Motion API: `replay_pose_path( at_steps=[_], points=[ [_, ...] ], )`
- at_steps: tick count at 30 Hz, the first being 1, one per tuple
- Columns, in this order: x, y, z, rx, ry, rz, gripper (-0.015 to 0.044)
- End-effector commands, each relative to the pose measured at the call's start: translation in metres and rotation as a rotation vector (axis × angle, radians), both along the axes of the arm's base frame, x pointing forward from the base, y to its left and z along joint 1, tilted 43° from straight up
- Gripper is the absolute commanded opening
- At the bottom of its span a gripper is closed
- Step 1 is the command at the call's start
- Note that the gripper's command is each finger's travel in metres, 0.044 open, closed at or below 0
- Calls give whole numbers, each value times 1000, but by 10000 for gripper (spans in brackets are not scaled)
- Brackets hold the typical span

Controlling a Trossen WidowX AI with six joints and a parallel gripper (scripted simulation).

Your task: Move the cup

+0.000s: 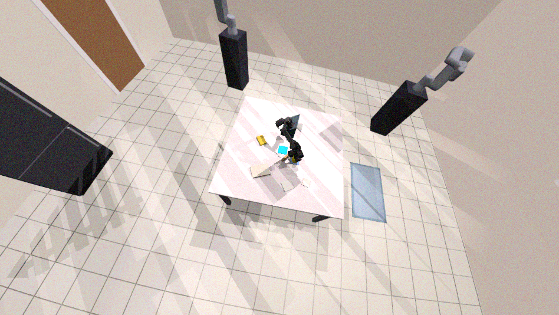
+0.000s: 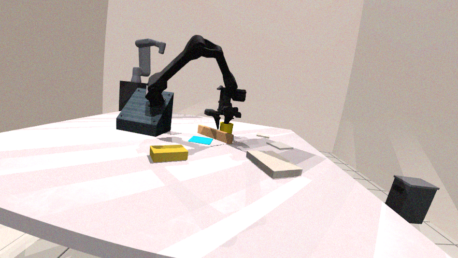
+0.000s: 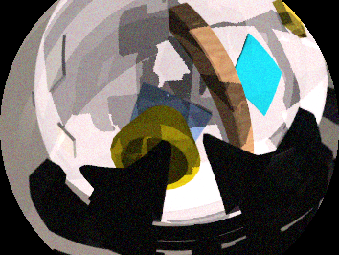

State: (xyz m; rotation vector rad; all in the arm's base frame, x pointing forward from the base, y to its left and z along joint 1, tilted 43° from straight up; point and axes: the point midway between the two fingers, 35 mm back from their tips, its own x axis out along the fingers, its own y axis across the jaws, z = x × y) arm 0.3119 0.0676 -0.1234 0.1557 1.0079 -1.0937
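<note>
The yellow cup (image 1: 294, 159) (image 2: 226, 128) (image 3: 160, 120) stands upright on the blue pad (image 1: 296, 163) (image 3: 154, 98). The inside of the cup is dark in the wrist view, and I cannot make out the marbles. The cyan pad (image 1: 282, 150) (image 2: 200, 140) (image 3: 260, 74) lies bare on the other side of a wooden bar. My gripper (image 2: 222, 125) (image 3: 187, 138) is partly open and low at the cup. In the wrist view one fingertip overlaps the cup's mouth and the other is to the right of the cup. Nothing is gripped. Whether a finger touches the cup is unclear.
The wooden bar (image 1: 285, 157) (image 2: 213, 133) (image 3: 211, 40) stands between the two pads. A yellow block (image 1: 261, 140) (image 2: 168, 154) (image 3: 290, 19) lies beyond the cyan pad. A cream slab (image 1: 260, 170) (image 2: 275, 164) and two thin pale plates lie elsewhere on the table.
</note>
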Motion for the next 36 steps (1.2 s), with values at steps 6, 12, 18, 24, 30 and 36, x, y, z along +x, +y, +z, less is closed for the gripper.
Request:
replay_pose_path(
  at_steps=[6,12,18,24,30,36],
  points=[
    [-1,-1,-1,-2,3,1,147],
    [-1,-1,-1,-2,3,1,107],
    [-1,-1,-1,-2,3,1,67],
    [-1,-1,-1,-2,3,1,27],
    [-1,4,4,-1,3,2,0],
    [-4,23,23,-1,6,4,0]
  ],
)
